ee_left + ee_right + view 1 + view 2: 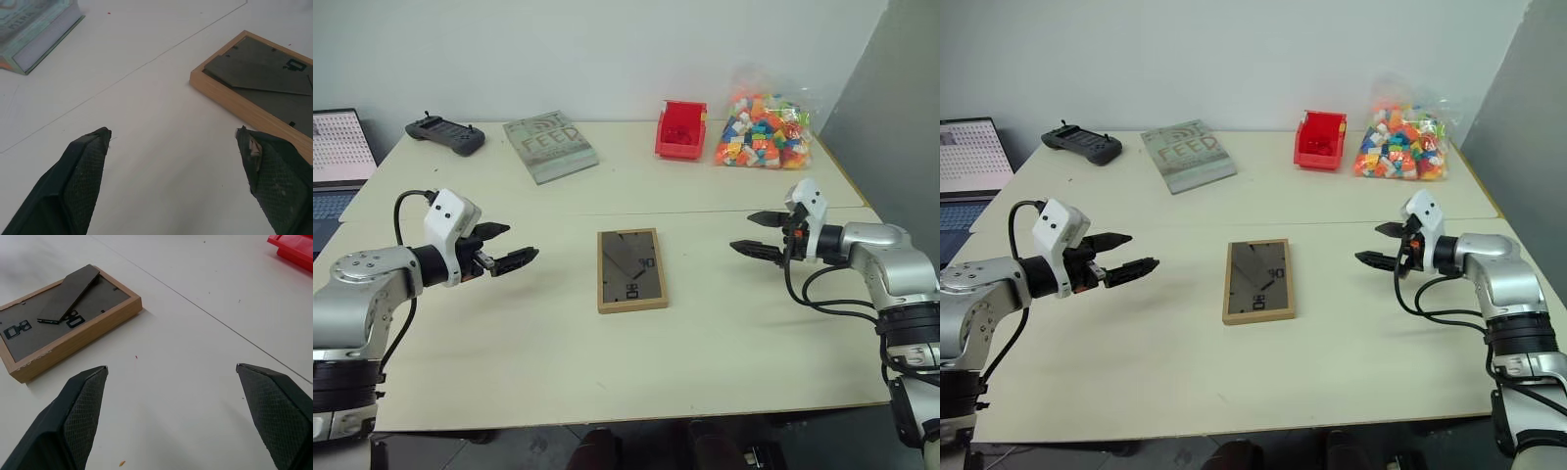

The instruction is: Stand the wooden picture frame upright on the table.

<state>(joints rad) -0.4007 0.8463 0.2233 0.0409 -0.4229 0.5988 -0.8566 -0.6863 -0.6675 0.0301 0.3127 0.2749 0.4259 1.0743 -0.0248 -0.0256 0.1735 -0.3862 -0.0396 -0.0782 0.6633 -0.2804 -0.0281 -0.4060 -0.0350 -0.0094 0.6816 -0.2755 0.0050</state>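
The wooden picture frame [631,269] lies flat and face down at the centre of the head-camera picture, on the near half of the table [724,323], its dark back panel and folded black stand turned up and its long sides running away from the camera. To its left, well apart from it, the left gripper [506,248] hangs above the tabletop with its two black fingers spread wide and nothing between them, pointing toward the frame. On the right side of the picture the right gripper [756,234] mirrors it, fingers likewise parted and empty, aimed inward at the frame from a similar remove. Beyond the seam that crosses the table, a grey-green book [550,146] lies at upper centre-left, a dark handheld controller [445,134] at upper left, a red bin [681,130] at upper centre-right, and a clear bag of coloured bricks [765,130] just beside it at upper right. A laptop [337,162] sits at the left edge.
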